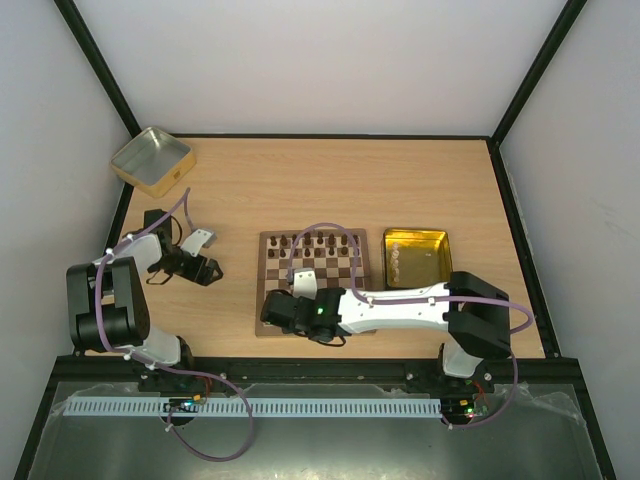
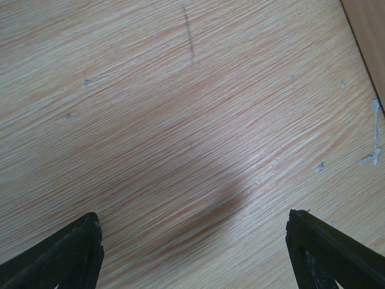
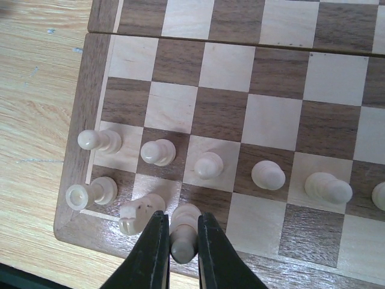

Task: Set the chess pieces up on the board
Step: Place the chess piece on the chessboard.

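A gold tin (image 1: 150, 160) sits near the far left corner of the table (image 1: 300, 180). Nearer the arms, the left gripper (image 1: 207, 262) hangs over bare wood, well left of the board (image 1: 313, 283). Its wrist view shows its fingers (image 2: 66, 253) spread wide with nothing between them.

The board lies mid-table, with dark chessmen (image 1: 315, 242) lined along its far rows. The right gripper (image 1: 275, 310) reaches across to the board's near left corner. In its wrist view the cream-white chess pieces (image 3: 209, 165) stand there. A rook (image 3: 90, 194) is on the corner square and a knight (image 3: 139, 215) is just beside it, with a row of pawns (image 3: 158, 152) one rank farther in. Just right of the knight, the fingers (image 3: 150, 253) are clamped on a cream chessman (image 3: 183, 232) at the board's near edge. Whether its base touches the wood cannot be told.

A second gold tin (image 1: 417, 257) rests just beside the board's right edge. A few pale pieces lie in it, too small to identify.
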Robot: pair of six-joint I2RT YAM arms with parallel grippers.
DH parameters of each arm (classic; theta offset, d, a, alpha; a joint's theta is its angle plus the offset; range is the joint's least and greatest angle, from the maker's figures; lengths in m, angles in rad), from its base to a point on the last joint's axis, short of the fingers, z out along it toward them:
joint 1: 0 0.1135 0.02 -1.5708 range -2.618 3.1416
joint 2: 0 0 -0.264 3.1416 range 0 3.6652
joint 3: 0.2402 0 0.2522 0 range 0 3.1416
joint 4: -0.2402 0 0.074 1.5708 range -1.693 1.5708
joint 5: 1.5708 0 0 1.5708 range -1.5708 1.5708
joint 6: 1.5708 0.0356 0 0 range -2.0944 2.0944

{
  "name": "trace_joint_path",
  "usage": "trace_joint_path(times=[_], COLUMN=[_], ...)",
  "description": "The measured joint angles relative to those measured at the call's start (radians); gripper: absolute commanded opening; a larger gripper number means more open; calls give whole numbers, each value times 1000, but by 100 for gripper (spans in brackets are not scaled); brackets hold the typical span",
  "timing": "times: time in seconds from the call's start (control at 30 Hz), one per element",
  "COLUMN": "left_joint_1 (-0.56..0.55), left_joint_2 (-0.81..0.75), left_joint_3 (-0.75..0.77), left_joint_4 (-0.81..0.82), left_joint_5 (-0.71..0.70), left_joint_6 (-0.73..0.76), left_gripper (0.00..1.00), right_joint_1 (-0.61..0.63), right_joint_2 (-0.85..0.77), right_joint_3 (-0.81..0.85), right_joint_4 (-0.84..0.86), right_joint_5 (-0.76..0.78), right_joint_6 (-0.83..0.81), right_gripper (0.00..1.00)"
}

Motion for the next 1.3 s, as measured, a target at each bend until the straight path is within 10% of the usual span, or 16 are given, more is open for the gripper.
trace_joint_path(times=[1.3], left_joint_1=[0], left_joint_2=[-4], left_joint_3=[-2], left_joint_4=[0], left_joint_5=[-4], left_joint_6=[1], left_gripper=[83], right_joint_1=[-32], right_joint_2=[49], right_joint_3=[0], right_joint_4=[8], right_joint_5=[-35], right_joint_6=[-11], right_gripper=[20])
